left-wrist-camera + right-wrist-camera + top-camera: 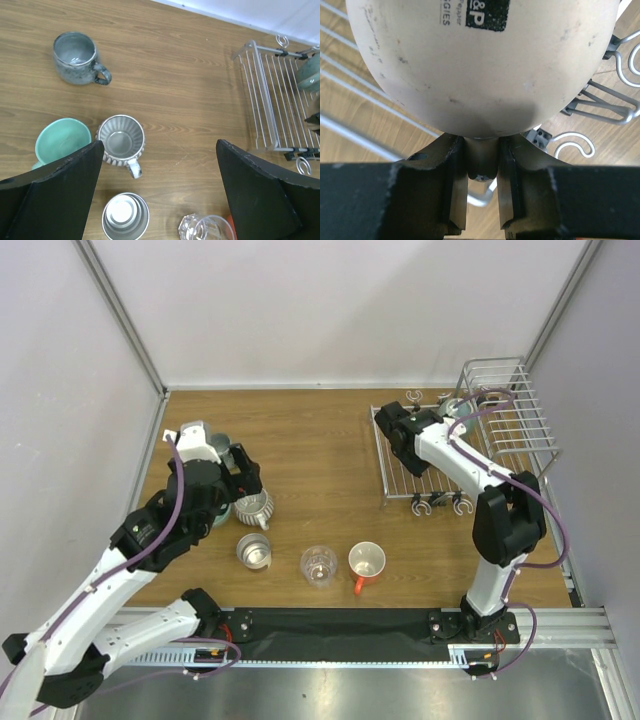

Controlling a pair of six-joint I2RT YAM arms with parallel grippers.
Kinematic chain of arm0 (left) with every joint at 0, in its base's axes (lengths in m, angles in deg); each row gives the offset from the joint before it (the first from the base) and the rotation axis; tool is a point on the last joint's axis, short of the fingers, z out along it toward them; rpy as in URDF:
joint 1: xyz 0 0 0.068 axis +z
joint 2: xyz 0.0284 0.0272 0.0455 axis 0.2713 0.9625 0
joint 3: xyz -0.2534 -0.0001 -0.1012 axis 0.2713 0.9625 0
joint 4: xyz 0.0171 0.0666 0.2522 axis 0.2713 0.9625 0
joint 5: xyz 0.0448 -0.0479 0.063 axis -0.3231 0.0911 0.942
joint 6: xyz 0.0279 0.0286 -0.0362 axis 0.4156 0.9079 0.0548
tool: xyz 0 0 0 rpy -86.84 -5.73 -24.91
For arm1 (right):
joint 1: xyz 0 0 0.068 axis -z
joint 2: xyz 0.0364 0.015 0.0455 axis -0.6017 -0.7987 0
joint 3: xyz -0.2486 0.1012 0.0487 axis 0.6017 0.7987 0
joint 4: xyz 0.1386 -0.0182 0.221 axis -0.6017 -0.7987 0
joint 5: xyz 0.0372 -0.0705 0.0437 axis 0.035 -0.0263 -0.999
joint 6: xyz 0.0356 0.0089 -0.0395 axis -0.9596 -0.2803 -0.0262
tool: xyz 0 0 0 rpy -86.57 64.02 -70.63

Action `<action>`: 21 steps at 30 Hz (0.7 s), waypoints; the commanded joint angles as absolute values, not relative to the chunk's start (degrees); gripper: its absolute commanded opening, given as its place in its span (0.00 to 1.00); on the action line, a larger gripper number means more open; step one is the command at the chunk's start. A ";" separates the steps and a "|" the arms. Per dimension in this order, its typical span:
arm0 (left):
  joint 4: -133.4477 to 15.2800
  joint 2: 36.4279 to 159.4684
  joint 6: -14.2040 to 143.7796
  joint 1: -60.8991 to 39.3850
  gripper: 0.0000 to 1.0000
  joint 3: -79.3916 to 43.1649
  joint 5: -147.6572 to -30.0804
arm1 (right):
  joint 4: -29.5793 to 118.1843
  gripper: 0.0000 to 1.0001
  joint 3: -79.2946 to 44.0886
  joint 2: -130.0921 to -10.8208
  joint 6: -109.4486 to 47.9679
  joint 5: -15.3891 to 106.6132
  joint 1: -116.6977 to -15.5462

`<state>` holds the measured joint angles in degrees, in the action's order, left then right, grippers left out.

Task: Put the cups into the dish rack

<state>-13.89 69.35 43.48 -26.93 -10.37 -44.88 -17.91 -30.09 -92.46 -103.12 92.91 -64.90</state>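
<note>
My right gripper [482, 165] is shut on the handle of a beige mug [480, 65], holding it over the flat wire tray of the dish rack [350, 125]. In the top view this gripper [395, 428] hangs over the tray's left part [420, 462] and hides the mug. My left gripper [160, 145] is open and empty above the wood. Below it stand a ribbed whitish cup [120, 137], a teal mug [61, 140], a steel cup [125, 217] and a clear glass [207, 227]. A grey-blue mug [75, 57] stands farther off. A white mug with an orange handle [366, 562] sits near the front.
The rack's taller barred basket [505, 405] stands at the back right against the wall. A grey-green cup [310, 75] sits at the rack's far end. Wire hooks [575, 145] line the tray's edge. White walls close in the table on three sides.
</note>
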 commanded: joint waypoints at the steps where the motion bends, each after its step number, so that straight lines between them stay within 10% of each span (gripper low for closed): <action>1: -15.12 65.79 41.64 -26.97 1.00 -7.31 -42.02 | -16.19 0.00 -30.04 -92.20 -106.99 102.99 -64.07; 21: -20.07 59.37 49.30 -26.97 1.00 -3.51 -52.83 | -4.94 0.00 -25.91 -98.18 -99.78 104.40 -56.42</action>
